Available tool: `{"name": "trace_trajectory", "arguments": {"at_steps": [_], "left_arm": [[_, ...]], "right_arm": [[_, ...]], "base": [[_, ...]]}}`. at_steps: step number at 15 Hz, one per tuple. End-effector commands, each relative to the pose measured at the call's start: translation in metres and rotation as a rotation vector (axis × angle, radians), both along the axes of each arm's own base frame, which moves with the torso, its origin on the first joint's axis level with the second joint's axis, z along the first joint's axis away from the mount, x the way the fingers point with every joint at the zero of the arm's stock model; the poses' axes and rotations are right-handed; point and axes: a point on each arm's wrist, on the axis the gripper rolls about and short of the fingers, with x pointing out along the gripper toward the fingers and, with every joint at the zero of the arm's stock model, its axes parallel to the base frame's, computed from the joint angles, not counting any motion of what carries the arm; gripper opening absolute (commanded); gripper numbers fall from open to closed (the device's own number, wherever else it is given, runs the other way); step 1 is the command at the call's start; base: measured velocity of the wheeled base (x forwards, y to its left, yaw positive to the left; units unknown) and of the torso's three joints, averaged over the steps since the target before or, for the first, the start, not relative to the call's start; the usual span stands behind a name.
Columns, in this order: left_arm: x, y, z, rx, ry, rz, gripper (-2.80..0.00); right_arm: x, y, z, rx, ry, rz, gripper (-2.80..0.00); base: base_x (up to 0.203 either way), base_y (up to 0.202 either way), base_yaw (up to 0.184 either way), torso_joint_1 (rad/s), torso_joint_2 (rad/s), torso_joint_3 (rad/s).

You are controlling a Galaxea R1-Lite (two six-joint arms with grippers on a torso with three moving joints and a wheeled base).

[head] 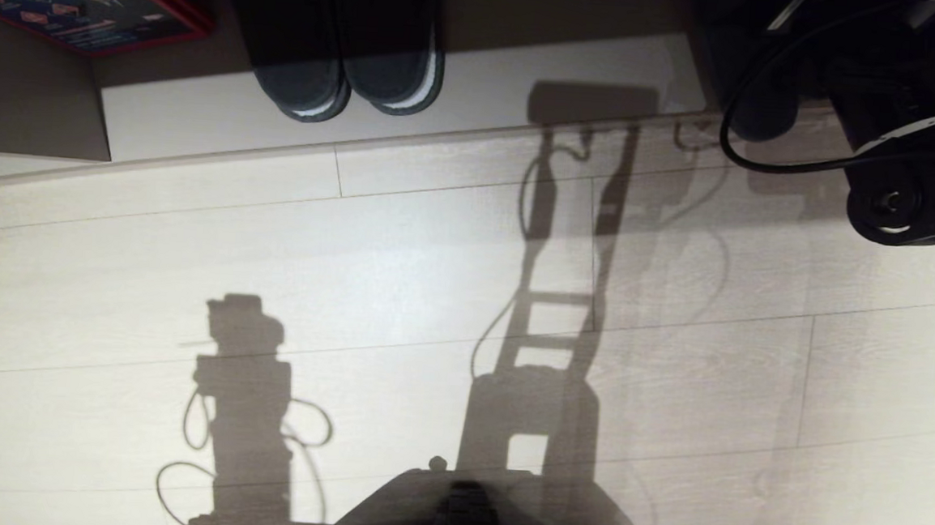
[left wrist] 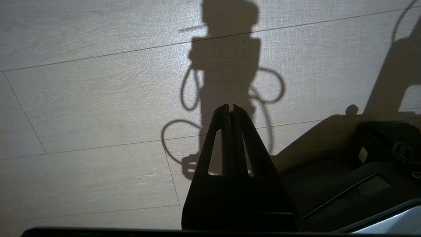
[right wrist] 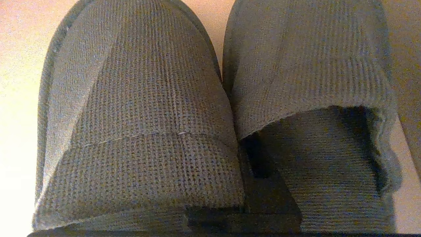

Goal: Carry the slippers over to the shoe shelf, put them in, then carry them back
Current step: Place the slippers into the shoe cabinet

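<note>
Pair of soft grey-blue waffle-knit backless slippers (right wrist: 210,108), rounded closed toes, side by side touching, in front of the right gripper (right wrist: 253,164); left gripper (left wrist: 230,110) clenched.

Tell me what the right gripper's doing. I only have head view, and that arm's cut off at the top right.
Observer: The right wrist view is filled by the grey slippers, side by side and touching.
Operator: Held?
Observer: No. The right gripper is shut at the seam between them.
Operator: Left gripper?
Observer: The left gripper is shut and empty, above the floor.
</note>
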Motion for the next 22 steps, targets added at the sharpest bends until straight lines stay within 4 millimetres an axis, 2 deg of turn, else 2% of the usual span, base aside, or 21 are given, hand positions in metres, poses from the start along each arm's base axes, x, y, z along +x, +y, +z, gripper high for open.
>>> {"name": "trace_trajectory", "arguments": {"at_steps": [1, 2, 5, 11, 14, 22], "left_arm": [[0.0, 0.0, 0.0, 0.0, 0.0, 0.0, -2.8], [0.0, 0.0, 0.0, 0.0, 0.0, 0.0, -2.8], [0.0, 0.0, 0.0, 0.0, 0.0, 0.0, -2.8], [0.0, 0.0, 0.0, -0.002, 0.0, 0.0, -2.8], [0.0, 0.0, 0.0, -0.002, 0.0, 0.0, -2.8], [0.0, 0.0, 0.0, -0.002, 0.0, 0.0, -2.8]], "right_arm": [[0.008, 0.002, -0.003, 0.001, -0.012, 0.002, -0.92], [0.008, 0.002, -0.003, 0.001, -0.006, 0.001, 0.0], [0.01, 0.002, -0.006, 0.01, 0.01, -0.009, 0.0], [0.002, 0.0, -0.002, 0.015, 0.035, -0.017, 0.0], [-0.019, -0.002, 0.007, 0.012, 0.044, -0.019, 0.0], [-0.042, -0.005, -0.003, -0.017, 0.116, -0.03, 0.0]], "base": [[0.0, 0.0, 0.0, 0.0, 0.0, 0.0], [0.0, 0.0, 0.0, 0.0, 0.0, 0.0], [0.0, 0.0, 0.0, 0.0, 0.0, 0.0], [0.0, 0.0, 0.0, 0.0, 0.0, 0.0], [0.0, 0.0, 0.0, 0.0, 0.0, 0.0], [0.0, 0.0, 0.0, 0.0, 0.0, 0.0]]}}
